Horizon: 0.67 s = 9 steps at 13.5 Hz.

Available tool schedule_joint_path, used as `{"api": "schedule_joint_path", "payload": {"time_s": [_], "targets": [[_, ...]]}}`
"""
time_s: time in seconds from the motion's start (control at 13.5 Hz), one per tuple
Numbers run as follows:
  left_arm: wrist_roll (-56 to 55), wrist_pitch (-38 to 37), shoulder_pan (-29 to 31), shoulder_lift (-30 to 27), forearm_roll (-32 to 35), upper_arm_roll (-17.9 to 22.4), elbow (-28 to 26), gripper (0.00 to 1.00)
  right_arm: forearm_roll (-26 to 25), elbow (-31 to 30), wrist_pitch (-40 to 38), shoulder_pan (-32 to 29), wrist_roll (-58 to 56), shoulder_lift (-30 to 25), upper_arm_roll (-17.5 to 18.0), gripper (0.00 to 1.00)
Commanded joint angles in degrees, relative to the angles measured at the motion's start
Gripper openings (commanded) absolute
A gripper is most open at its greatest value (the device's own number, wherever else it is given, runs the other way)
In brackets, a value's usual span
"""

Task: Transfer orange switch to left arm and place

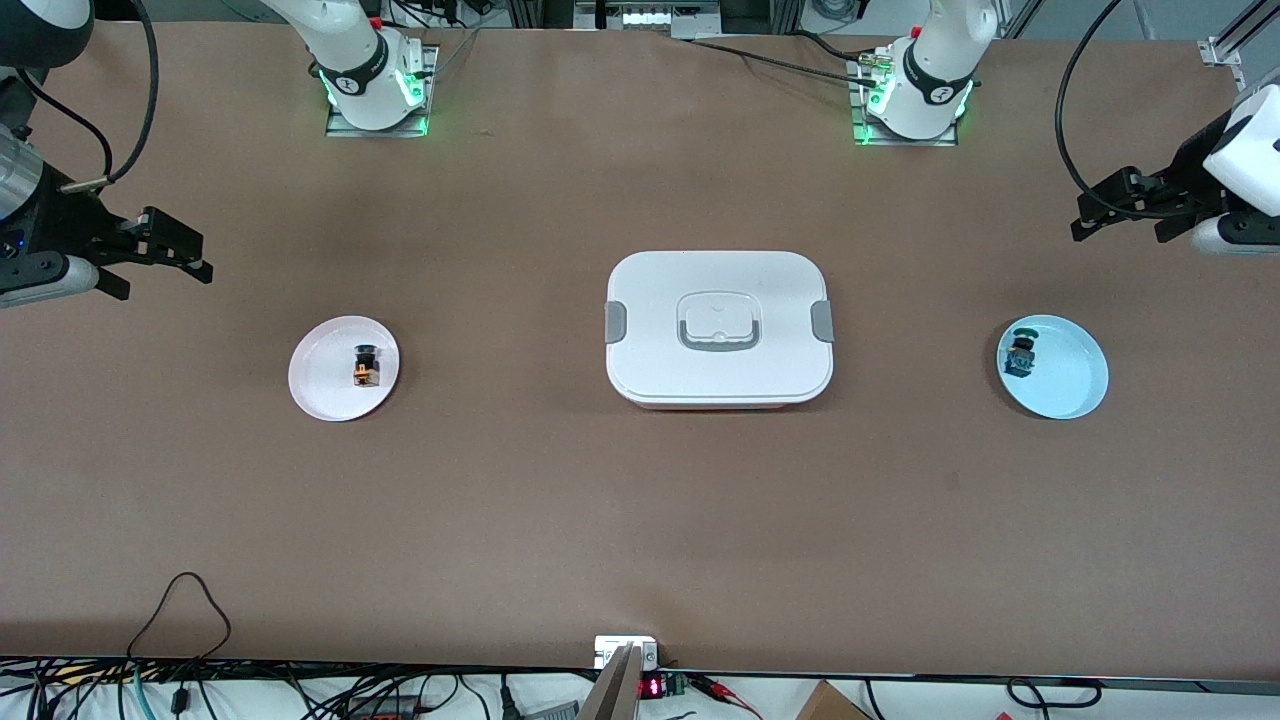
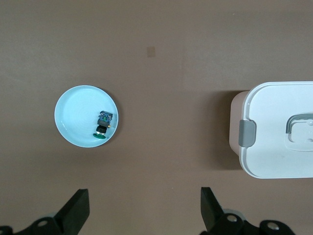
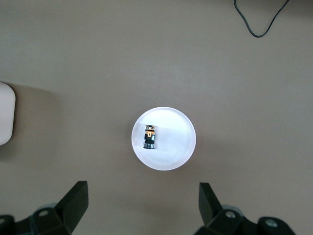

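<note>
The orange switch [image 1: 366, 367] lies on its side in the pink plate [image 1: 320, 385], toward the right arm's end of the table, with the white box [image 1: 718, 328] between it and the blue plate [image 1: 1075, 385], which holds a blue switch [image 1: 1021, 356] with a green cap. Neither arm has touched anything yet: the right gripper [image 1: 180, 252] hangs over bare table at about ten o'clock from the pink plate, jaws spread wide and empty, and the left gripper [image 1: 1105, 210] hangs just as open and empty at about one o'clock from the blue plate. The main risk, as I judge it, is the pick itself: the orange switch is tiny and lies slightly off the plate's middle, so a descent that is a little off could nip the rim, tip the plate or roll the switch away. A handover above the table's middle is the next worry, since a low pass could clip the box lid or its grey handle [image 1: 717, 336]. The two switches are similar in shape, so the wrong one might be taken. Both wrist views cut the fingers off at the frame edge, the front view crops both arms, and the orange switch's exact facing is hard to make out.
</note>
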Motion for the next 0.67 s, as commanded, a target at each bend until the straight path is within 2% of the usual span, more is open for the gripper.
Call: {"api": "schedule_joint_path", "payload": {"time_s": [0.0,0.45,0.59], "targets": [[-0.1,0.1,0.4,-1.0,1.7,-0.6,-0.7,1.00,-0.8,1.1,-1.3,-0.7,-0.4,-0.1,0.8,1.00],[-0.1,0.1,0.4,-1.0,1.7,-0.3,-0.7,1.00,-0.7,1.0,-1.5,-0.6,0.0,-0.2,0.8,1.00],[-0.1,0.3,0.4,-0.9,1.7,-0.4,-0.7,1.00,-0.6,0.9,-6.5,-0.6,-0.6,-0.2,1.0,1.00]]}}
